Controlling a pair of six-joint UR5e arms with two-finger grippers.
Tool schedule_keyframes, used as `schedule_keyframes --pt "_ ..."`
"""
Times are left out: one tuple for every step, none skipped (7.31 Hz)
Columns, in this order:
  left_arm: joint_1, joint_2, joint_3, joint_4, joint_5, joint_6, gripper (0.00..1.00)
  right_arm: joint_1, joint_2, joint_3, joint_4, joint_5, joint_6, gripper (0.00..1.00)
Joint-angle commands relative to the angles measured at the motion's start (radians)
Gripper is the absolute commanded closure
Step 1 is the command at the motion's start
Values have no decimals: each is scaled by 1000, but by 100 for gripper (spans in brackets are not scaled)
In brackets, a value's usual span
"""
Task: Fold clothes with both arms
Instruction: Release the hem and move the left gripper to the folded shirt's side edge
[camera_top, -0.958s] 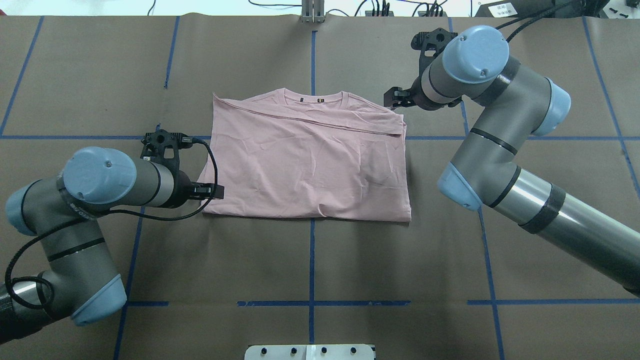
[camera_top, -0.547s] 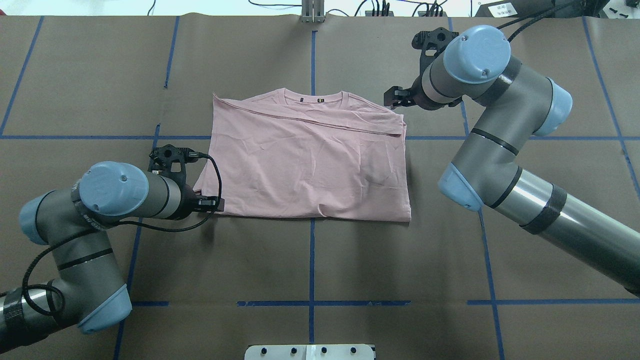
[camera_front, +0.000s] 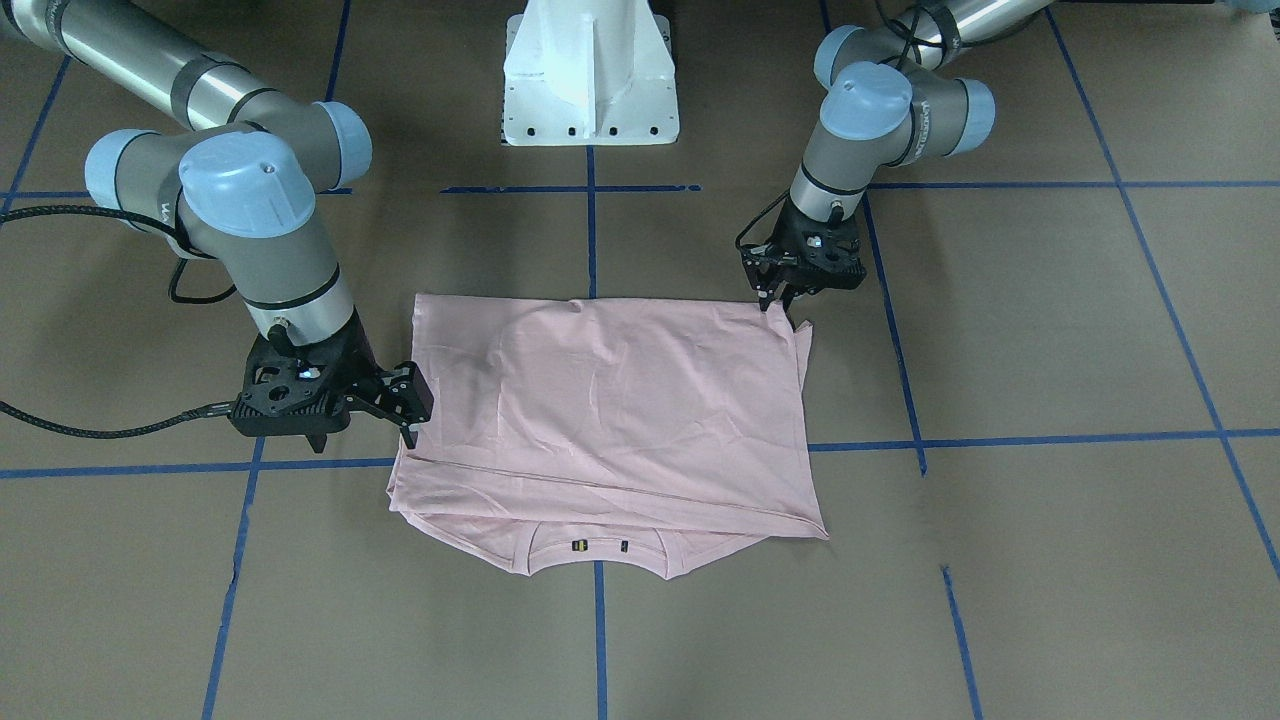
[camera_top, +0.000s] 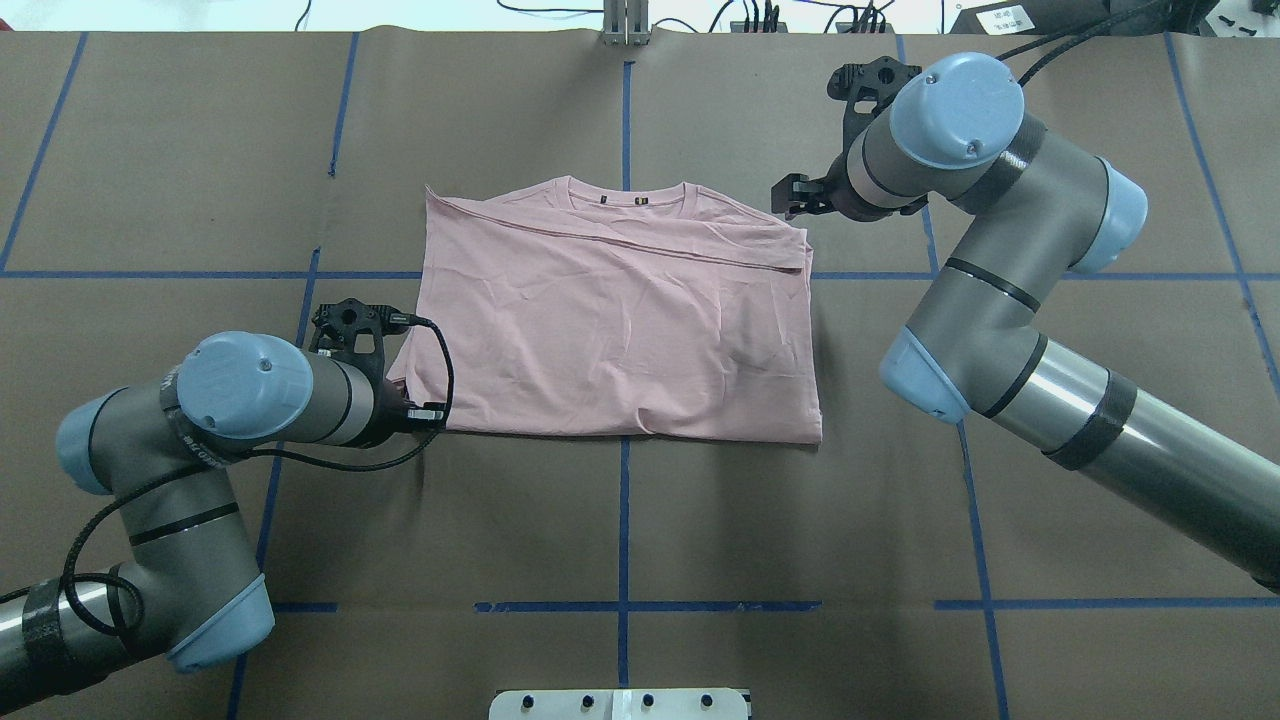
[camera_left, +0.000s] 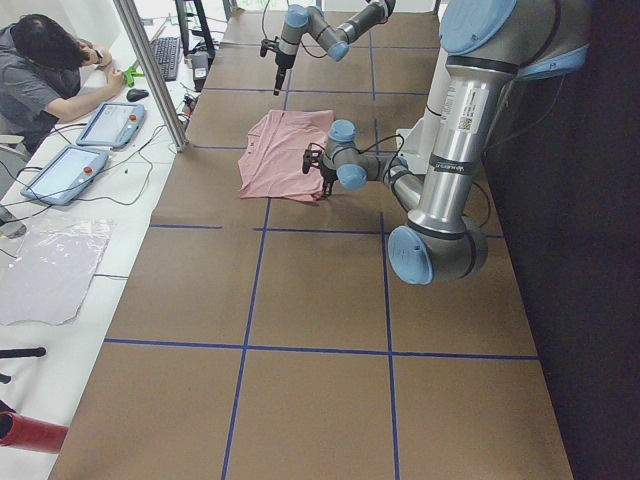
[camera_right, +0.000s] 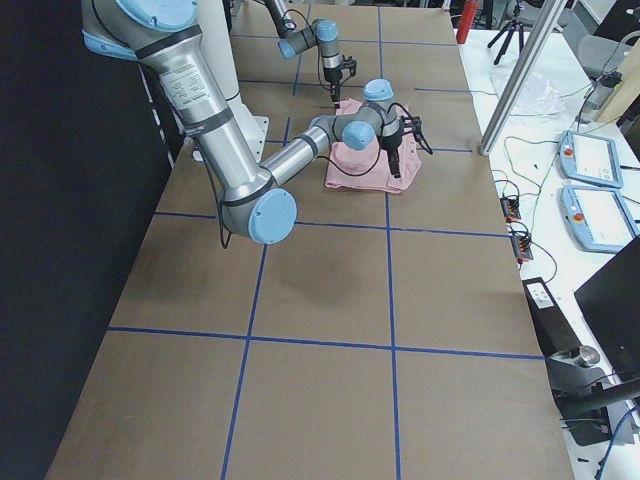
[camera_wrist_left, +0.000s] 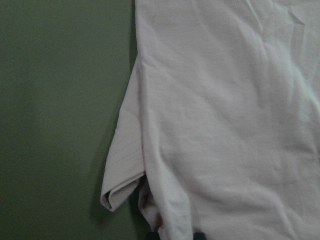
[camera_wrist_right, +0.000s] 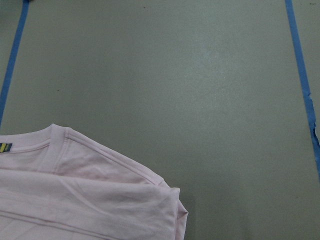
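The T-shirt (camera_top: 620, 330) is lying half-folded in the middle of the table (camera_top: 620, 520). The left gripper (camera_top: 428, 411) is straddling its near corner, and I cannot tell if it is pinching. The right gripper (camera_top: 788, 196) is hovering spread by the far corner, probably preparing the next fold.

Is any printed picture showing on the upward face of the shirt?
No, the T-shirt shows only plain pink fabric on top in the overhead view.

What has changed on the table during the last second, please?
The left gripper moved along the left edge of the T-shirt toward the robot, down to its near corner. Whether its jaws took hold, I cannot tell. The right gripper barely moved, and the T-shirt lies as before.
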Motion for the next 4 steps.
schedule_keyframes --pt "-6 0 -11 0 0 4 100 0 -1 0 0 0 0 0" --pt "-18 3 -14 0 2 15 100 0 -1 0 0 1 0 0" --pt "-53 6 -8 0 2 59 100 0 -1 0 0 1 0 0" --pt "-108 4 18 0 2 166 100 0 -1 0 2 0 0 0"
